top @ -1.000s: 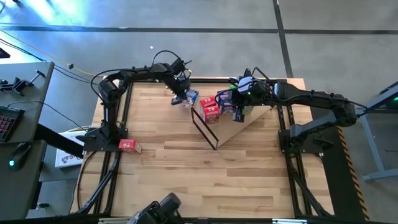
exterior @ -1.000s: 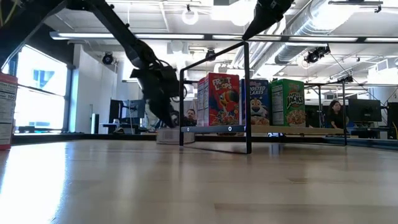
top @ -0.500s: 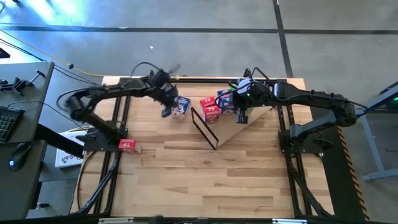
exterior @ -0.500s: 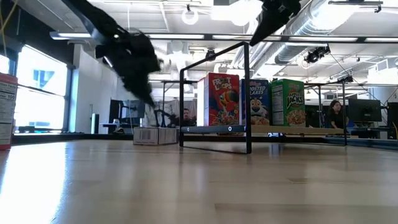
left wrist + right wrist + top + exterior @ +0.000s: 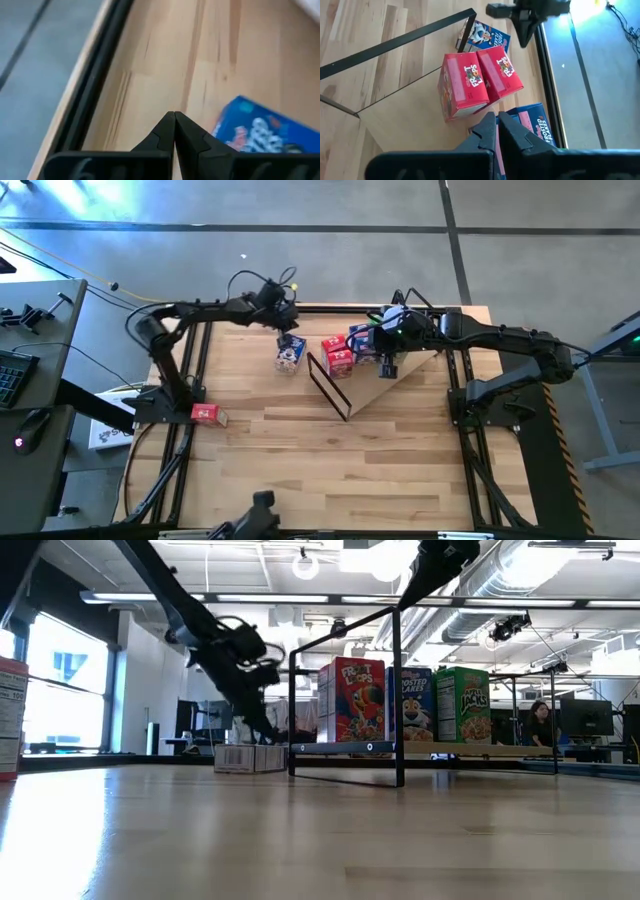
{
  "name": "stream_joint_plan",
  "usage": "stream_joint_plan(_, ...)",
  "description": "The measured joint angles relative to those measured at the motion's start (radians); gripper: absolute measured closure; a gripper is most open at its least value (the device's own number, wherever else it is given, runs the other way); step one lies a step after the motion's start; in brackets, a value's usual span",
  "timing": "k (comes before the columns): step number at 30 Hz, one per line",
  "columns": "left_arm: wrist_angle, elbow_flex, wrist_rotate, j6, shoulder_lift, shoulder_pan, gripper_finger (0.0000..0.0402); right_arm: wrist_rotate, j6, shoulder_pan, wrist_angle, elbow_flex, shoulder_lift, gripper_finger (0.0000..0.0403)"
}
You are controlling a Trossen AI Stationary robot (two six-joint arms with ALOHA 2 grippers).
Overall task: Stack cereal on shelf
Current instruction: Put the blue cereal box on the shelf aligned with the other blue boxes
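Observation:
A blue cereal box [image 5: 290, 352] lies flat on the table [image 5: 330, 460], left of the shelf [image 5: 395, 375], a slanted plywood board with a black wire frame [image 5: 330, 387]. My left gripper [image 5: 286, 326] hangs shut just above and beyond this box [image 5: 260, 132], clear of it. On the shelf stand two red boxes [image 5: 470, 90], two blue ones [image 5: 412, 705] and a green one [image 5: 462, 705], on their bottom ends. My right gripper [image 5: 385, 366] hovers shut over the board, above the boxes.
One more red box [image 5: 207, 413] sits at the table's left edge. The black frame rail [image 5: 95, 75] runs along the far edge next to my left gripper. The near half of the table holds nothing but wood.
My left gripper was down at the blue box beside the shelf frame. It swung up toward the table's left, then came back over the far side, tipped steeper. The blue box has slid left, away from the frame, and lies flat.

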Motion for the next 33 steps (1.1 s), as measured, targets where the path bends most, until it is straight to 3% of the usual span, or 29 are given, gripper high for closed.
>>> stream_joint_plan(5, -0.198, 0.07, -0.001, 0.091, 0.067, -0.003, 0.0401, 0.0, -0.004, 0.0, 0.0, 0.0, 0.0, 0.0403)
stream_joint_plan(13, -0.352, 0.007, 0.072, 0.113, 0.006, -0.092, 0.0401, -0.004, -0.008, 0.0, 0.0, 0.0, 0.0, 0.0403)
stream_joint_plan(17, -0.316, -0.063, 0.09, 0.107, -0.043, -0.164, 0.0401, -0.015, -0.007, 0.0, 0.0, 0.0, 0.0, 0.0403)
stream_joint_plan(23, -0.012, -0.158, 0.123, -0.062, -0.111, -0.169, 0.0401, -0.039, -0.008, 0.0, 0.0, 0.0, 0.0, 0.0403)
stream_joint_plan(26, 0.005, -0.189, 0.19, -0.097, -0.11, -0.173, 0.0401, -0.039, -0.008, 0.0, 0.0, 0.0, 0.0, 0.0403)
stream_joint_plan(33, 0.037, -0.263, 0.208, -0.107, -0.105, -0.295, 0.0401, -0.042, -0.005, 0.0, 0.0, 0.0, 0.0, 0.0403)
